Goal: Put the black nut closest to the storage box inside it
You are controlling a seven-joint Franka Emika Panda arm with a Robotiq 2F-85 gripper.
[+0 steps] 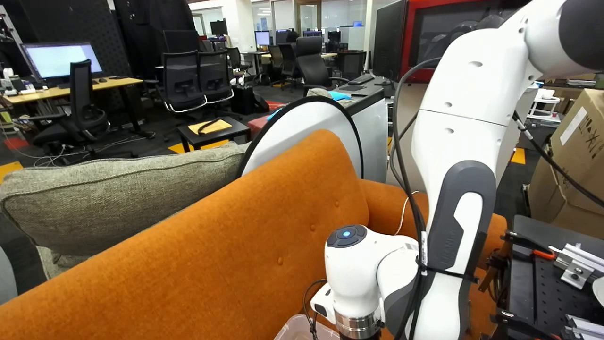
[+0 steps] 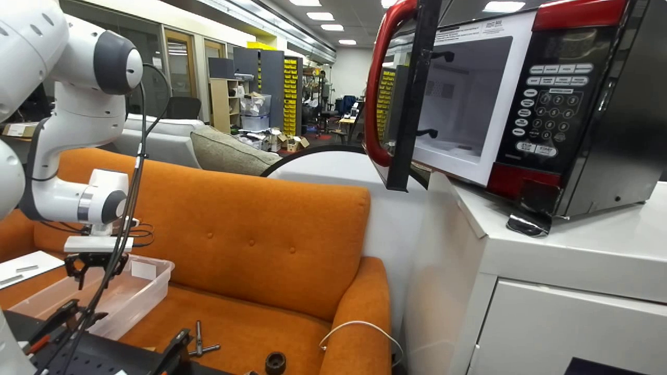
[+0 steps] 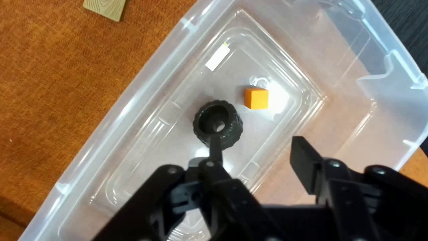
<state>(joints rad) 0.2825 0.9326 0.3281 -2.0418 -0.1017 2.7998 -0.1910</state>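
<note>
One white arm (image 2: 78, 117) stands between nine and ten o'clock in an exterior view, its wrist folded so that the gripper (image 3: 256, 150) points to six o'clock above the storage box (image 2: 147, 302), a clear tub; the fingers (image 3: 302, 164) are spread well apart. Wrist view, left to right: a wood-grained piece (image 3: 106, 7) between ten and eleven o'clock; the black nut (image 3: 216, 115) at the dial's centre, inside the storage box and partly overlapped by a finger; an orange cube (image 3: 256, 100), also inside, at two o'clock from the nut. Shown only in an exterior view, left to right: a grey T-shaped tool (image 2: 199, 341) at seven o'clock and a second black nut (image 2: 275, 363) nearer six, both on the orange sofa (image 2: 234, 219). Markings, left to right: a white label (image 2: 143, 270) on the storage box, illegible; faint lettering on the arm's grey cover (image 1: 447, 231); digits on the microwave keypad (image 2: 555, 117) at two o'clock, its word keys blurred; dark symbols on a cardboard box (image 1: 583, 163) at three o'clock, too small to read.
</note>
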